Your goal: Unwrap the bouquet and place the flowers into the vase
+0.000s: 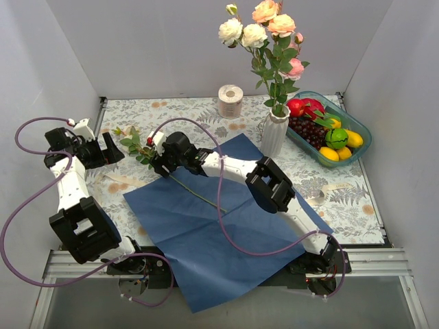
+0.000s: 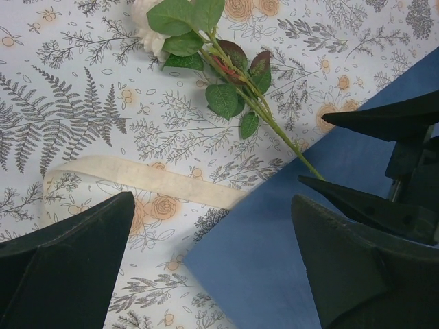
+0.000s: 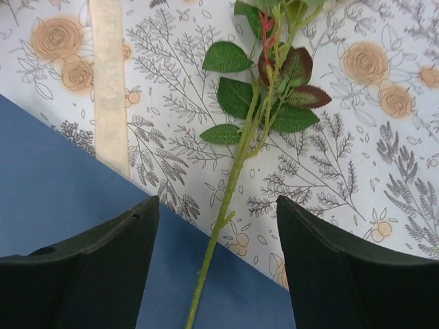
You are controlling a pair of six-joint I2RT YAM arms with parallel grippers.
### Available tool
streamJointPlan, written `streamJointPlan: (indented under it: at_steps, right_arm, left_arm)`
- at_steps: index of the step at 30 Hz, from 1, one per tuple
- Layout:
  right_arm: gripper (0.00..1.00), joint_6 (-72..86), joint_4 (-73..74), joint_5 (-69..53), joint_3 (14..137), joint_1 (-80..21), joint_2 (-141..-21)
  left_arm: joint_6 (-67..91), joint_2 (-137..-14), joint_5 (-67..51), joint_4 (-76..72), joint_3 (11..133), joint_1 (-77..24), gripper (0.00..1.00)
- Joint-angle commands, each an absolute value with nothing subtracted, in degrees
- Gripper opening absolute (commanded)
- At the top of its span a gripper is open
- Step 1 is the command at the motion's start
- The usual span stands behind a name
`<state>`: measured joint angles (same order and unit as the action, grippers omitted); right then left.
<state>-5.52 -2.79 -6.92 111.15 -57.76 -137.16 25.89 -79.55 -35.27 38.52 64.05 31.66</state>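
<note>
Right fingers (image 3: 343, 267) are spread either side of the rose stem (image 3: 232, 179) without touching it, so the right gripper (image 3: 216, 205) holds nothing. Left gripper (image 2: 212, 202) is fully released, hovering over the ribbon (image 2: 137, 179) and the blue paper (image 2: 274, 260) edge. Stem crosses that edge, with leaves and white bloom (image 2: 147, 31) out on the tablecloth (image 3: 384, 171). My call: pinch bare stem below the leaf cluster, centred between the pads, low enough to catch it without snagging paper, then lift straight up before swinging. Vase (image 1: 276, 133) is well apart at back right and already holds the other flowers (image 1: 264, 31). Neck looks crowded, so enter stem-down from above. Fruit basket (image 1: 365, 130) sits just beside the vase, the paper roll (image 1: 230, 101) to its left. Path over the paper looks open.
</note>
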Motion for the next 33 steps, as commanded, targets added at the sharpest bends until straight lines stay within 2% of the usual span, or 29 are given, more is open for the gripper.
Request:
streamJointPlan:
  at_steps: [1, 9, 12, 16, 18, 19, 21, 25, 29, 30, 31, 33]
  right_arm:
    - [0.75, -3.5, -0.1, -5.8, 114.6, -57.6, -139.8]
    - [0.71, -1.5, 1.8, -5.2, 113.5, -57.6, -141.4]
    - [0.65, -1.3, 1.4, -5.1, 113.5, -57.7, -141.6]
    - [0.42, -1.0, 1.9, -4.8, 116.5, -57.7, -142.5]
    - [0.37, -0.9, 3.0, -4.7, 118.3, -57.8, -143.2]
    - [0.31, -1.0, 3.3, -4.5, 119.1, -57.8, -143.4]
    - [0.24, -1.1, 3.6, -4.3, 120.7, -57.7, -143.7]
    - [0.01, -1.3, 3.0, -2.6, 121.4, -57.7, -142.7]
    - [0.01, -1.7, 1.3, -3.5, 122.1, -56.7, -139.6]
    - [0.09, -2.0, 1.3, -3.5, 122.7, -56.6, -139.4]
    - [0.28, -2.3, 1.8, -3.7, 123.2, -56.5, -139.4]
    - [0.37, -2.4, 3.5, -4.2, 124.4, -56.2, -140.2]
  left_arm:
    - [24.4, -78.6, -36.5, 37.9, 64.1, 31.9, 0.98]
    - [23.6, -77.7, -37.0, 38.5, 64.2, 32.1, 0.98]
    - [23.2, -77.6, -37.1, 38.6, 64.0, 32.2, 0.98]
    - [23.0, -77.5, -37.0, 38.7, 63.7, 32.5, 0.98]
    - [23.0, -77.4, -37.1, 38.7, 63.7, 32.7, 0.98]
    - [22.9, -77.3, -37.2, 38.9, 63.7, 32.9, 0.98]
    - [22.7, -77.2, -37.4, 39.1, 64.0, 33.2, 0.98]
    - [22.1, -76.6, -38.0, 39.8, 64.2, 34.0, 0.98]
    - [21.6, -76.3, -38.8, 40.7, 64.7, 34.8, 0.98]
    - [21.4, -76.1, -38.9, 41.0, 64.7, 35.0, 0.98]
    - [21.3, -76.0, -39.2, 41.2, 64.8, 35.2, 0.98]
    - [21.1, -75.8, -39.5, 41.4, 64.6, 35.4, 0.98]
